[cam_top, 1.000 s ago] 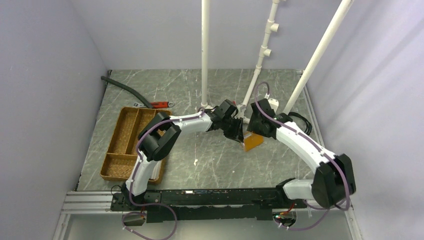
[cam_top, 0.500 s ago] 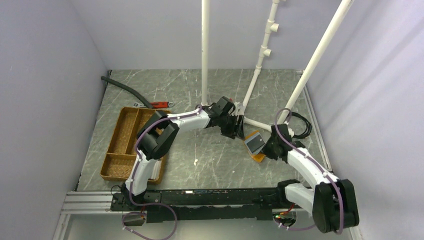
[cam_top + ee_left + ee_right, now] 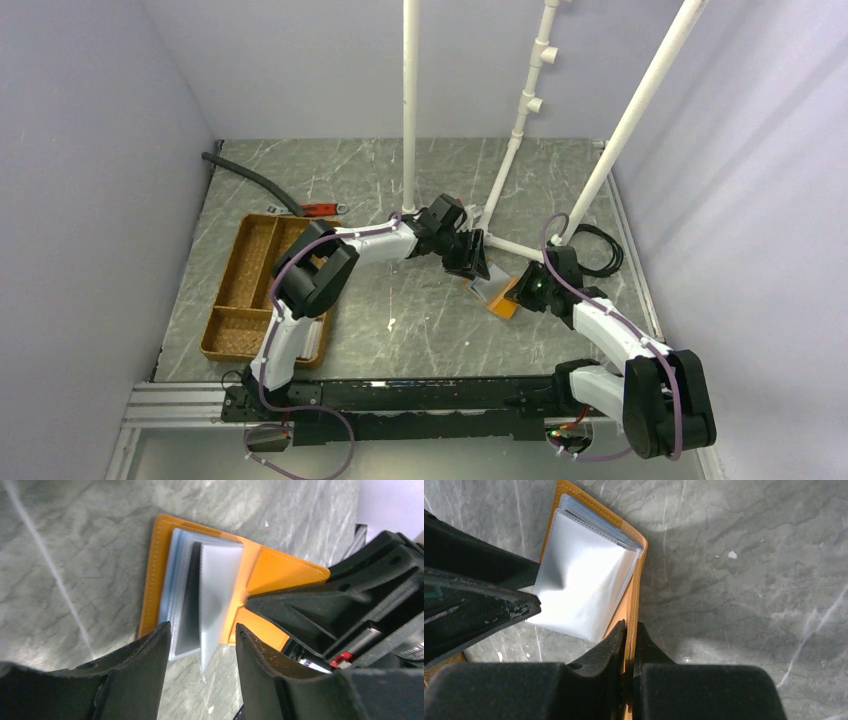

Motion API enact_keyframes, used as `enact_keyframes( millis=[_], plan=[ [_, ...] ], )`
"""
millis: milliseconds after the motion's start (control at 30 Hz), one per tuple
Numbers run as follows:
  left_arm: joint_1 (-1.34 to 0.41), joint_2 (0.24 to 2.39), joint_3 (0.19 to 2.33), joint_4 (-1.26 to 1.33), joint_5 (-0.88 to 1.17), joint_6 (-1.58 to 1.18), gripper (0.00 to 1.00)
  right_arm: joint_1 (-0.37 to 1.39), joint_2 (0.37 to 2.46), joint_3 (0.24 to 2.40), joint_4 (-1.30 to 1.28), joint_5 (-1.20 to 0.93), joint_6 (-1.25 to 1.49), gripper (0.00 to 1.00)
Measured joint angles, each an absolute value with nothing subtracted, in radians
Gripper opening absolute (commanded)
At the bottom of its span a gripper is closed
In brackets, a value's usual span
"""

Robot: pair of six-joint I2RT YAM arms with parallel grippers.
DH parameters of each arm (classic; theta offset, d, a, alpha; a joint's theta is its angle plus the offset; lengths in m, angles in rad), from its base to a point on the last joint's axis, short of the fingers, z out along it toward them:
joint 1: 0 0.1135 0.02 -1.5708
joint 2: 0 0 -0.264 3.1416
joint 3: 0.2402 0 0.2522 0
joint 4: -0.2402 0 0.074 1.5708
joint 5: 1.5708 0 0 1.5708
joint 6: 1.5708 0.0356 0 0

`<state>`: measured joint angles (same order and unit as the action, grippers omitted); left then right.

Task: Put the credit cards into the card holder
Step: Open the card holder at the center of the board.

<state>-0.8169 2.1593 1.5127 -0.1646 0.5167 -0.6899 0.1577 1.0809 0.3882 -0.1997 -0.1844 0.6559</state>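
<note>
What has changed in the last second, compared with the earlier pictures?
The right arm folded back toward its base, and the right fingers closed on the card holder edge. The left arm, left fingers open over the holder's plastic sleeves, and the woven tray stayed put.

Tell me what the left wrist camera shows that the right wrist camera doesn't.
Only the left wrist view: the card holder's plastic sleeves fanned apart into separate white, grey and light blue layers, with the left pincer open, a finger on either side of their near ends. Only the right wrist view: the right pincer pinched shut on the orange edge of the card holder, and a dent in the top white sleeve. Both: the holder lying on the marbled table, its plastic sleeves showing, and the other arm's black pincer close by.
</note>
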Motion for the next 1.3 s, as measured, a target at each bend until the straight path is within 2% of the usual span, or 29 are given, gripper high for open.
enact_keyframes(
  millis=[200,300,433,533,667,733,900,933,967,1100,1200,1300],
  plan=[
    [-0.817,2.078,1.391,-0.138,0.395,-0.706,0.73,0.158,1.087,0.374,-0.154,-0.224,0.63,0.0],
    [-0.817,2.029,1.341,-0.152,0.346,-0.717,0.74,0.158,1.121,0.374,-0.133,-0.245,0.617,0.0],
    [-0.807,2.06,1.364,-0.153,0.378,-0.736,0.64,0.159,1.161,0.379,-0.113,-0.265,0.607,0.0],
    [-0.792,2.086,1.347,-0.057,0.449,-0.767,0.39,0.159,1.175,0.387,-0.112,-0.27,0.596,0.0],
    [-0.76,2.09,1.237,0.123,0.53,-0.852,0.17,0.159,1.185,0.393,-0.109,-0.272,0.588,0.0],
    [-0.76,2.09,1.215,0.169,0.546,-0.862,0.14,0.159,1.191,0.394,-0.11,-0.271,0.584,0.0],
    [-0.76,2.074,1.21,0.247,0.573,-0.877,0.13,0.164,1.205,0.406,-0.115,-0.26,0.579,0.0],
    [-0.76,2.07,1.21,0.259,0.58,-0.879,0.07,0.17,1.209,0.412,-0.116,-0.253,0.578,0.05],
    [-0.762,2.067,1.21,0.273,0.586,-0.881,0.0,0.178,1.213,0.417,-0.119,-0.244,0.578,0.14],
    [-0.777,2.054,1.21,0.281,0.581,-0.875,0.0,0.214,1.219,0.461,-0.184,-0.184,0.591,0.53],
    [-0.802,2.044,1.211,0.251,0.567,-0.85,0.0,0.237,1.217,0.524,-0.308,-0.096,0.612,0.64],
    [-0.818,2.037,1.219,0.219,0.558,-0.826,0.0,0.239,1.194,0.587,-0.435,0.008,0.632,0.66]
  ],
)
